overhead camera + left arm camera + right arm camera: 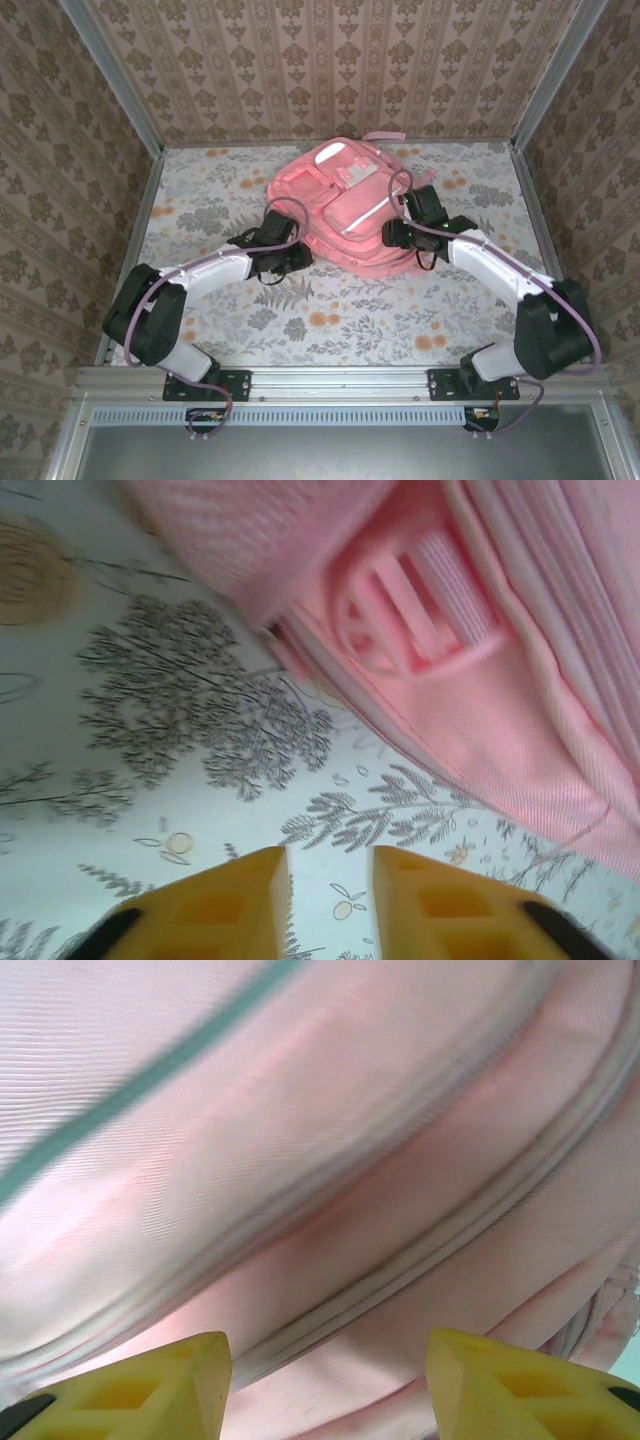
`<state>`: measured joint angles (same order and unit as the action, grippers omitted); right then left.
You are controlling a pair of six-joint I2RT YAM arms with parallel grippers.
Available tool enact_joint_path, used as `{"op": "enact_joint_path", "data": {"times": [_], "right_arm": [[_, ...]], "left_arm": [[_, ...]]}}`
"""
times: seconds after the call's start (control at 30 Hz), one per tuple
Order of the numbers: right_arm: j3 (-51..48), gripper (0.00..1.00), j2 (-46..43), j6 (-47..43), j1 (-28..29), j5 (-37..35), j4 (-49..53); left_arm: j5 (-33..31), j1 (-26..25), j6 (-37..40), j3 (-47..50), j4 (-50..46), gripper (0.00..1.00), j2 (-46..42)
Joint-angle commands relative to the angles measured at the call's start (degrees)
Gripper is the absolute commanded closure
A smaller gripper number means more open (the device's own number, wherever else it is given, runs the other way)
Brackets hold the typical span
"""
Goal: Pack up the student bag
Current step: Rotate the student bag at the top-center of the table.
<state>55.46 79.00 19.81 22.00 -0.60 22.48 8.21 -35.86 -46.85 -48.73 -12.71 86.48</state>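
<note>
On the left, our left gripper (330, 855) hovers low over the floral table (150, 740), just beside the bag's edge. Its 2 yellow fingers stand a narrow gap apart with nothing between them. In the middle, toward the far side, lies the student bag (340, 205). It's soft pink, front pockets up, with white patches, a pale strip across it and a pink buckle (390, 620) at its near-left edge. On the right, our right gripper (330, 1350) stands partly open, close to the pink fabric, gripping nothing.

Matt, finely ribbed cloth student bag (520, 750); smooth printed table (60, 825).
</note>
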Motion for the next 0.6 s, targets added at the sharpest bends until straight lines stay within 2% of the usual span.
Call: {"op": "enact_joint_path", "data": {"times": [0.0,0.07,0.17,0.2,0.3,0.57], "right_arm": [[-2.14,0.45,-7.25,0.12,2.99,-2.10,1.02],[-3.96,0.45,-10.20,1.82,5.02,-2.53,0.63],[-5.99,0.45,-13.76,4.42,8.89,-3.92,0.58],[-6.35,0.45,-14.56,5.32,9.90,-4.44,0.94],[-7.22,0.45,-15.91,7.70,12.15,-4.66,1.02],[-9.13,0.45,-16.10,11.56,17.63,-5.99,-0.63]], "left_arm": [[-0.98,3.97,2.04,-2.38,-2.65,0.62,-2.01],[0.10,6.49,3.97,-3.29,-2.35,0.58,-1.05],[1.83,9.31,5.45,-4.62,-0.87,0.56,1.55],[2.79,11.61,5.64,-5.02,0.23,0.54,2.74],[6.24,13.42,5.33,-5.33,5.45,0.41,5.99],[11.59,14.33,2.09,-6.55,17.07,0.38,13.67]]}}
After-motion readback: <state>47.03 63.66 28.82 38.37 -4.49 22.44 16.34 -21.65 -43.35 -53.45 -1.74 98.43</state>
